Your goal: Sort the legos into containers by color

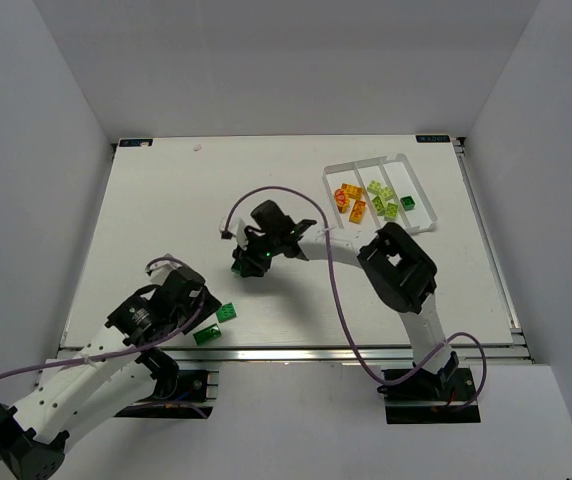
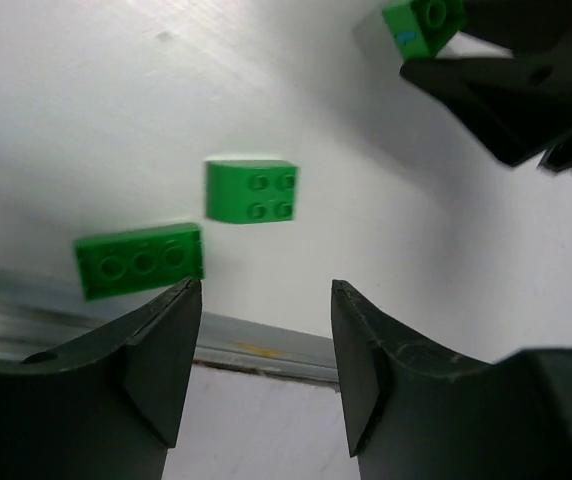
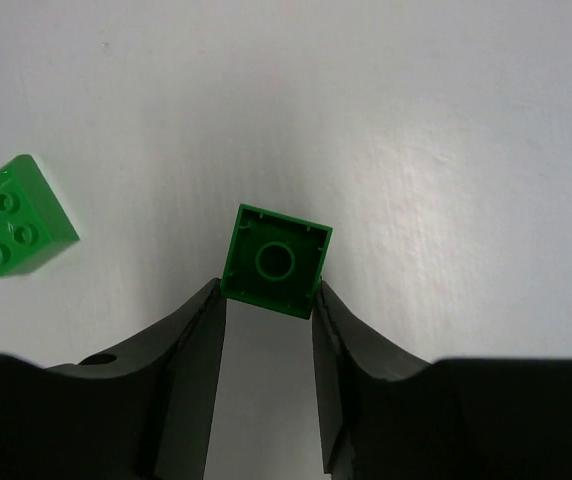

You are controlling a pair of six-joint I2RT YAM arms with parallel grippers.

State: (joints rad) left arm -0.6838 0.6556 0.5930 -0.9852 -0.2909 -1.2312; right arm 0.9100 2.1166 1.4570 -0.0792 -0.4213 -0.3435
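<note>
My right gripper (image 1: pixel 245 263) is shut on a dark green lego (image 3: pixel 276 262), pinched at the fingertips with its hollow underside facing the wrist camera; it also shows in the left wrist view (image 2: pixel 424 25). A square green lego (image 1: pixel 228 312) (image 2: pixel 251 191) (image 3: pixel 14 228) and a longer green lego (image 1: pixel 206 336) (image 2: pixel 139 260) lie near the table's front edge. My left gripper (image 1: pixel 196 306) (image 2: pixel 266 290) is open and empty, just short of those two. The white tray (image 1: pixel 366 172) at the back right holds orange legos (image 1: pixel 349 200), yellow-green legos (image 1: pixel 383 197) and one dark green lego (image 1: pixel 407 203) in separate compartments.
The metal front rail of the table (image 2: pixel 256 345) runs under my left arm. White walls enclose the table on the left, back and right. The right arm's purple cable (image 1: pixel 266 195) arcs over the table's middle.
</note>
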